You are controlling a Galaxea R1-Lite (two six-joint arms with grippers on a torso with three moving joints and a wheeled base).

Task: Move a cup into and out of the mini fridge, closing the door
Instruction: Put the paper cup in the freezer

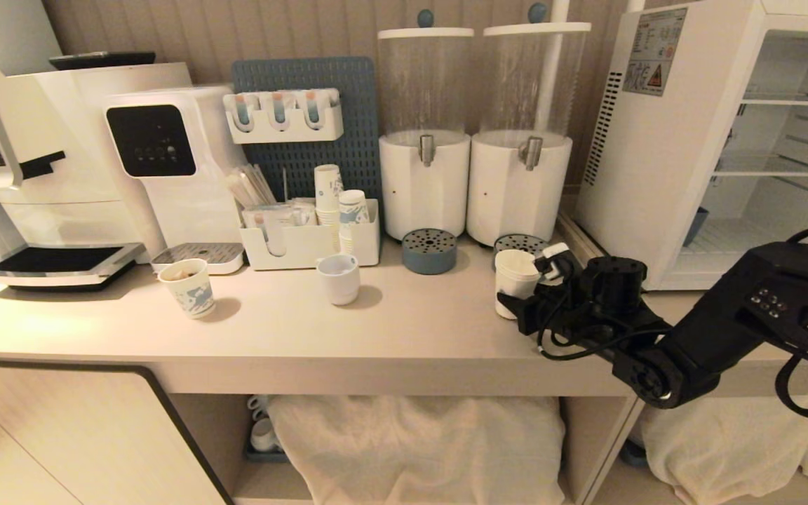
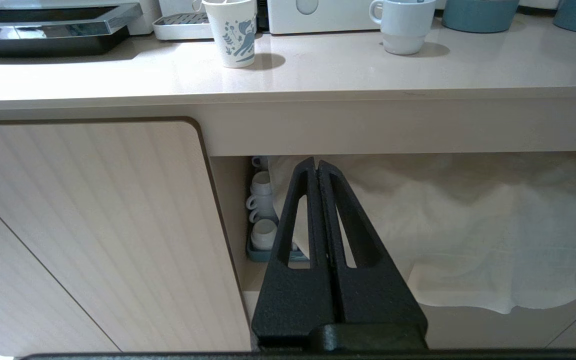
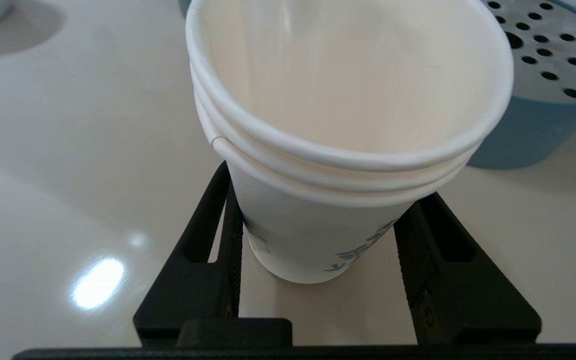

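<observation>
Two fingers of my right gripper stand on either side of the cup, low on its wall. Both fingers are against the paper or nearly so. So the jaws are partly open around the cup, and I cannot tell whether they have hold of it. The cup stands upright on the counter, its layered rim showing several cups nested together, with small blue print on its side.

My right arm comes in from the right across the counter's front edge, and the gripper meets the cup near the right end. Just behind the cup is a blue drip tray with a perforated top, under the right-hand dispenser. Further right stands the fridge, its inside open to view with thin shelves showing; the door is not in sight.

Well to the left on the counter are a squat white mug and a patterned paper cup.

My left gripper hangs low in front of the cabinet, below the counter, its fingers pressed together and holding nothing.
</observation>
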